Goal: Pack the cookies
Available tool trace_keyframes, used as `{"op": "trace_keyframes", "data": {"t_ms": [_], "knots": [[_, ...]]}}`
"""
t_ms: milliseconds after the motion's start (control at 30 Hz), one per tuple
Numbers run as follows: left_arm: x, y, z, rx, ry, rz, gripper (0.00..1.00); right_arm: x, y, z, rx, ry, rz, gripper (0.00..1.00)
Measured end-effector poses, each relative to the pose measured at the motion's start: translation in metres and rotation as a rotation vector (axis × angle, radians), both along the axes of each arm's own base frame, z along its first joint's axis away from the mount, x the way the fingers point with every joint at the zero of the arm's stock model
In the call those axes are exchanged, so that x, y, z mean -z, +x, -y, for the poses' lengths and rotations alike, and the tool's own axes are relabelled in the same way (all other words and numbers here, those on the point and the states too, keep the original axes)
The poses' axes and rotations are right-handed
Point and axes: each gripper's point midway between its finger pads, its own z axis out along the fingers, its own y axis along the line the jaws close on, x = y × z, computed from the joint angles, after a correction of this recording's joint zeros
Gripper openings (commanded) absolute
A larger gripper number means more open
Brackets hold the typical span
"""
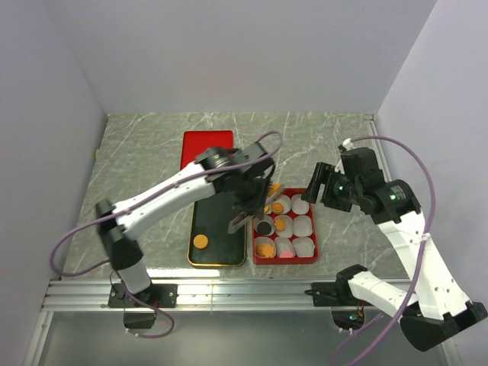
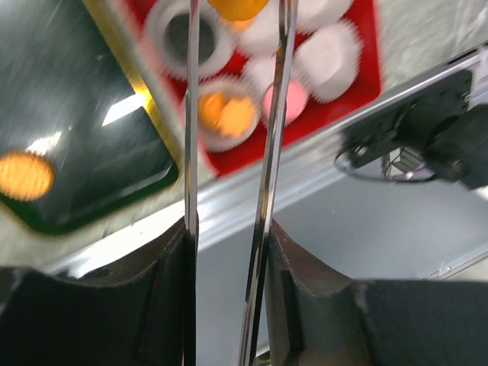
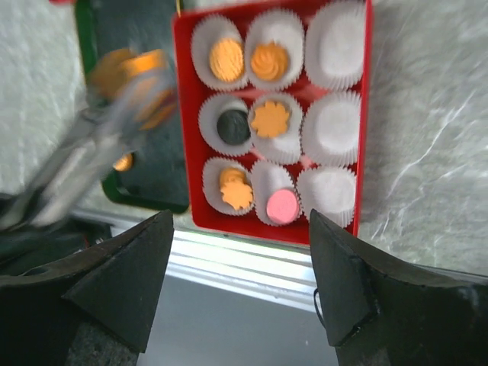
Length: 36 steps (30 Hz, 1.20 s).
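The cookies mostly sit in white paper cups in the red tray (image 3: 183,114): orange ones (image 3: 226,59), a black one (image 3: 232,127) and a pink one (image 3: 283,205). One orange cookie (image 1: 200,242) lies on the dark gold-rimmed tray (image 1: 217,210). My left gripper (image 2: 229,227) is shut on metal tongs (image 2: 278,114). The tongs pinch an orange cookie (image 2: 238,6) above the red tray's far left corner (image 1: 272,189). My right gripper (image 3: 240,217) hangs open and empty over the tray's far right corner.
A red lid (image 1: 207,145) lies behind the dark tray. Three cups in the right column (image 3: 333,130) hold nothing. The metal rail (image 1: 244,288) runs along the table's near edge. White walls stand at the back and on both sides.
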Motion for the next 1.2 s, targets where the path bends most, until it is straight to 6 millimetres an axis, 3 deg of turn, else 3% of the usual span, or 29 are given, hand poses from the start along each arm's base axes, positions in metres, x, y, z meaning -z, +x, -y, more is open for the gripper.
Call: {"op": "trace_keyframes", "data": {"t_ms": [133, 233, 500, 767, 1200], "knots": [[0.012, 0.021, 0.041, 0.063, -0.014, -0.001, 0.37, -0.018, -0.003, 0.010, 0.033, -0.004, 0.053, 0.83], [0.030, 0.029, 0.067, 0.094, -0.022, -0.030, 0.37, -0.019, -0.011, 0.019, 0.061, -0.025, 0.059, 0.86], [0.067, 0.035, 0.103, 0.131, -0.059, -0.096, 0.40, -0.016, -0.023, 0.039, 0.118, -0.085, 0.054, 0.91], [0.092, 0.041, 0.114, 0.133, -0.048, -0.110, 0.43, -0.013, -0.024, 0.044, 0.120, -0.115, 0.041, 0.92], [0.094, 0.046, 0.113, 0.116, -0.033, -0.087, 0.52, -0.012, -0.024, 0.039, 0.094, -0.106, 0.030, 0.92]]}}
